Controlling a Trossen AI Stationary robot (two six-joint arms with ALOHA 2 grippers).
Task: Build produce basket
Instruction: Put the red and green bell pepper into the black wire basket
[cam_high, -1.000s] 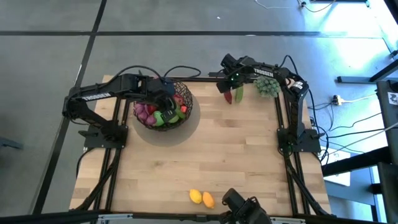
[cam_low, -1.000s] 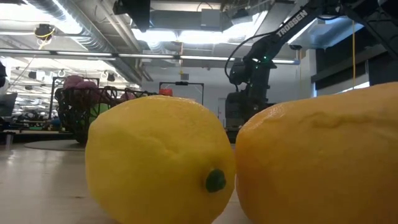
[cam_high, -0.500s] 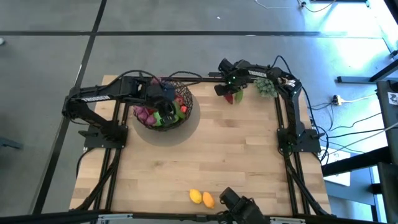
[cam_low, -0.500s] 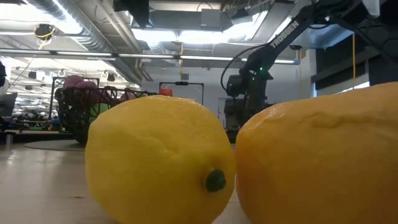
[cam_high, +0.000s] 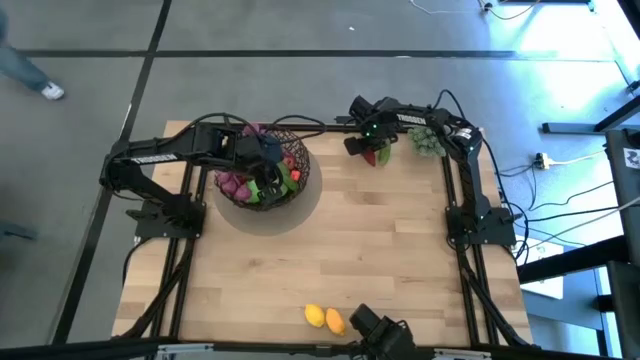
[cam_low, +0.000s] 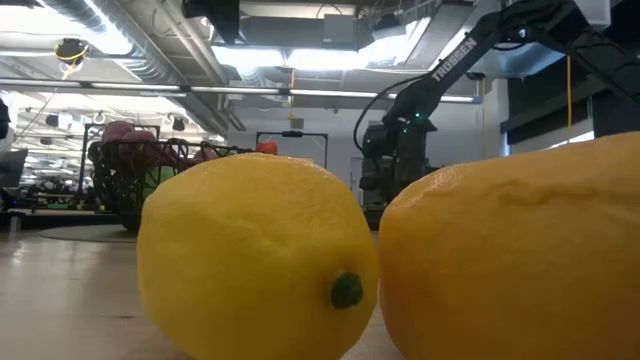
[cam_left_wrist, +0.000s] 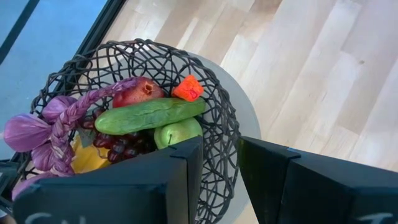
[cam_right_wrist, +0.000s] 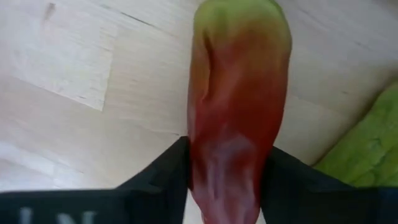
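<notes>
Your right gripper sits at the far side of the table, its fingers pressed against both sides of a long red pepper that fades to green at its far tip; a green piece lies just beside it. From above, that pepper shows below the gripper, near the pale-green bushy clump. Your left gripper hangs over the basket, its fingers a little apart with nothing between them, well above the wire rim. Inside the basket you can see a cucumber lying across a green apple, a pomegranate, purple grapes and an orange carrot end. Two lemons rest touching each other at the near edge, well apart from the basket.
</notes>
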